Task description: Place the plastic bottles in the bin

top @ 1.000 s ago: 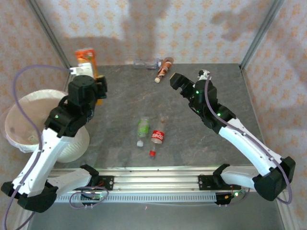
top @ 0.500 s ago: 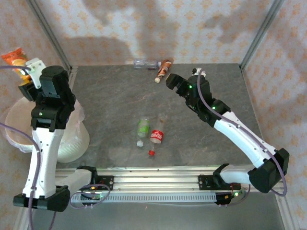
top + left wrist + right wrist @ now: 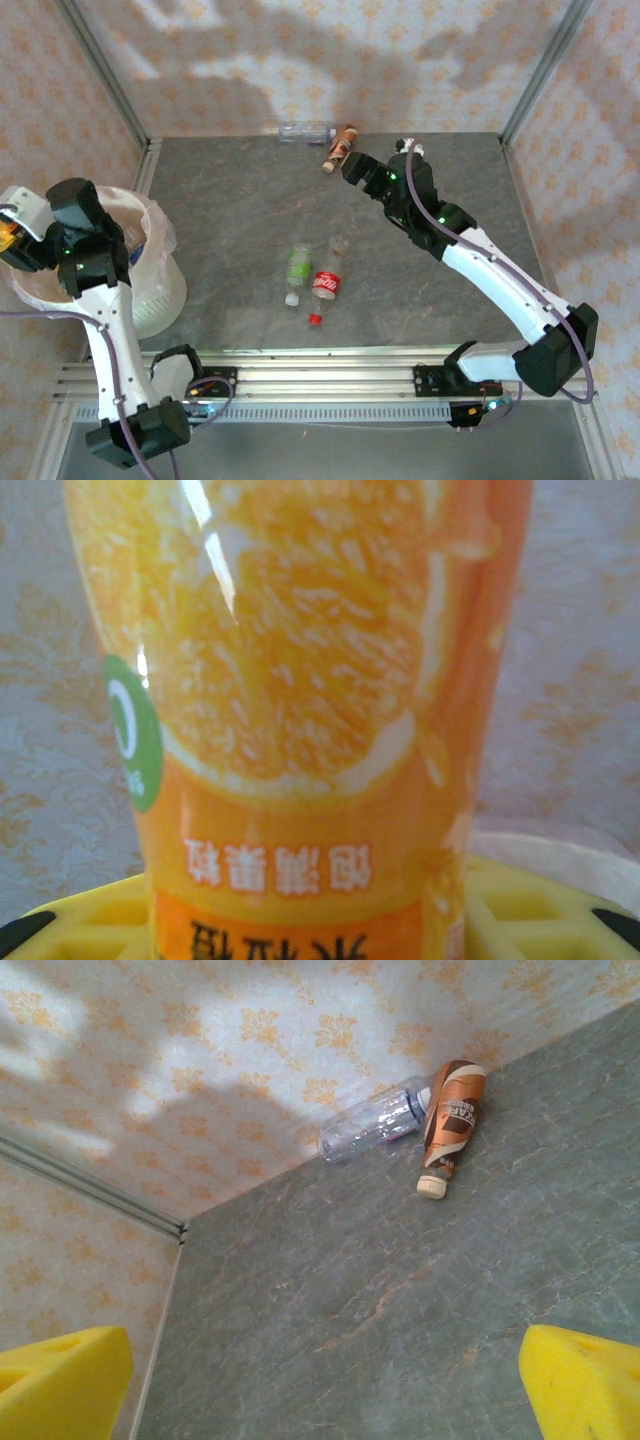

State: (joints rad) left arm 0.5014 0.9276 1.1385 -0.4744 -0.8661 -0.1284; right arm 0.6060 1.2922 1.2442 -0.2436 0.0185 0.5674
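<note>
Drop-off at bin (image 3: 160,295), with orange-labelled bottle (image 3: 300,710) clamped in left claw (image 3: 18,232) (yellow pads (image 3: 90,930) closed on its lower body), near the left rim. Probably best: carry farther in over the bag-lined mouth, then let go low. Left arm: reared up from its base, wrist bent over the bin. Right arm: stretched across worktop (image 3: 250,200), right claw (image 3: 355,168) gaping and empty, facing brown-labelled bottle (image 3: 452,1110) and clear bottle (image 3: 375,1125).

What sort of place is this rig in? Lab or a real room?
Looks like a staged lab cell, not a home: arms bolted to an aluminium rail, patterned backdrop walls in metal framing, bottles strewn on a stone-look tabletop.
</note>
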